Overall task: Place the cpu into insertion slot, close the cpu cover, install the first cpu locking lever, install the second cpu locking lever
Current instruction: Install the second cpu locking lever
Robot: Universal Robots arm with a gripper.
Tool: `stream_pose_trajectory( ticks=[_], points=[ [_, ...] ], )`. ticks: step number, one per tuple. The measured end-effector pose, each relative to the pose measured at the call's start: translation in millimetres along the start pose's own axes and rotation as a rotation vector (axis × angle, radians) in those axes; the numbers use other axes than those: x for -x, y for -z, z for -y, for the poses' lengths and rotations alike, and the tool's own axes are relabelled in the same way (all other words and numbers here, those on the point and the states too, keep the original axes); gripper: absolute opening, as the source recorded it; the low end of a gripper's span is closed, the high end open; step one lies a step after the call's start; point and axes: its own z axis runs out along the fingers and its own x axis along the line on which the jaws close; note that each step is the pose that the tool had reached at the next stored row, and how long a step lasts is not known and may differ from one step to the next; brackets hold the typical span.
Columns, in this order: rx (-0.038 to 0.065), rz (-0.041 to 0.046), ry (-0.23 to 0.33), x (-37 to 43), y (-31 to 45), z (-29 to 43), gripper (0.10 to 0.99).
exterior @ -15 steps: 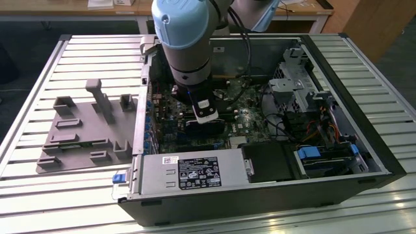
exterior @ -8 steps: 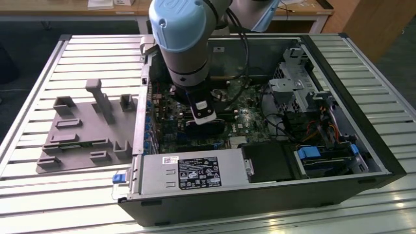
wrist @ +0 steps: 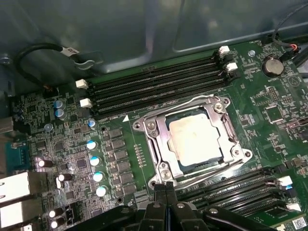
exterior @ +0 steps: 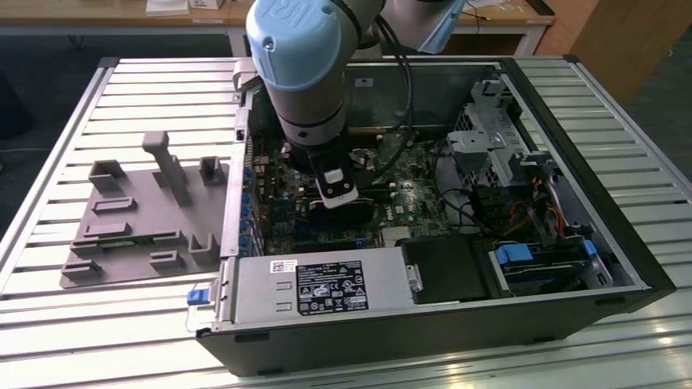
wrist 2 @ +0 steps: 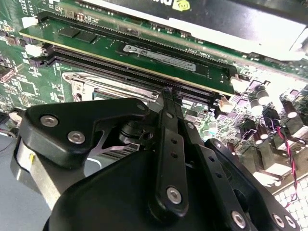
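first wrist view: the cpu [wrist: 196,138] lies flat in the insertion slot [wrist: 191,179], pale top up, framed by the cpu cover [wrist: 162,140] — apparently closed down over it. the gripper [wrist: 166,188], fingers pinched together and holding nothing, sits just beside the socket's edge nearest it, at one thin locking lever [wrist: 211,173] running along that edge — parallel to the long memory slots [wrist: 154,89].

- A pale, matt metal top was shown by the cpu [wrist: 193,139].
- The cpu cover [wrist: 159,144] was seen as bright, shiny metal.
- The gripper [wrist: 166,188] was finished in smooth black plastic with metal screws.
- The circuit board [wrist: 72,144] was glossy green.
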Motion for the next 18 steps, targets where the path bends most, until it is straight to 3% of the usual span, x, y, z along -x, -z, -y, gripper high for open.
stream_pose_trajectory(
  ticks=[18],
  points=[
    [0.001, -0.0003, 0.0, -4.5, -3.6, -3.2, 0.102]
  ],
)
